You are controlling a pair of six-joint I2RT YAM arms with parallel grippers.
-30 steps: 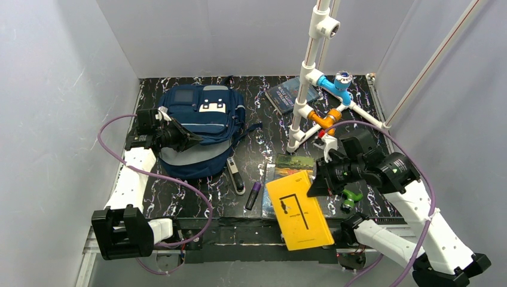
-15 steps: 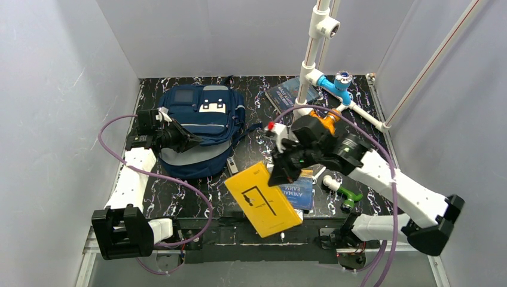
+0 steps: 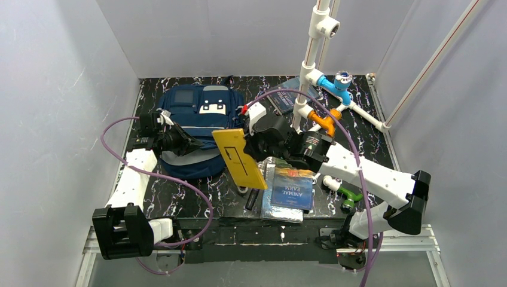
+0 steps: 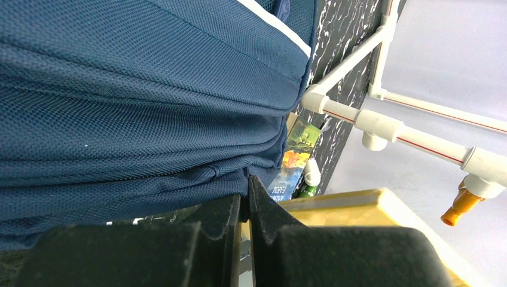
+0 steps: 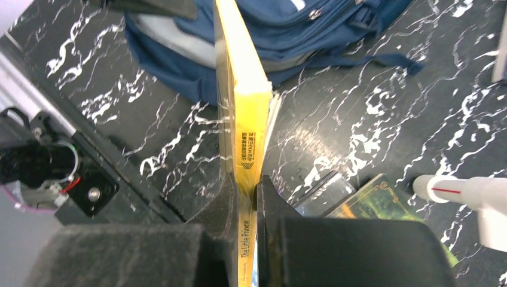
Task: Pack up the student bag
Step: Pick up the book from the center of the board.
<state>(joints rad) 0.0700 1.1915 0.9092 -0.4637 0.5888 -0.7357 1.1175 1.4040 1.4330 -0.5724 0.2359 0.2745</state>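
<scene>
Top external view takes in a black marble-patterned desk veined in white and purple, boxed in by plain pale grey walls on three sides. One student bag, navy with white patches, lies at the back left of the desk, its lower flap raised so that grey lining shows.

Two arms work at the bag. At its left edge the left pincer is pressed together, and the left wrist view shows a thin fold of navy fabric nipped at the tips. At the bag's right edge the right pincer pinches one yellow Little Prince book by its spine end, held on edge and tilted just beside the flap.

Three books can be counted: the yellow one, an Animal Farm book lying flat to the right of the bag, and a third book farther back on that side. One white pipe frame with blue and orange fittings rises right of the bag, and one green-and-white fitting lies well right of it.

The third book's title is cut off by the pipe and a purple cable. A silvery sheet under Animal Farm cannot be identified. A dark marker is partly hidden beneath the yellow book.
</scene>
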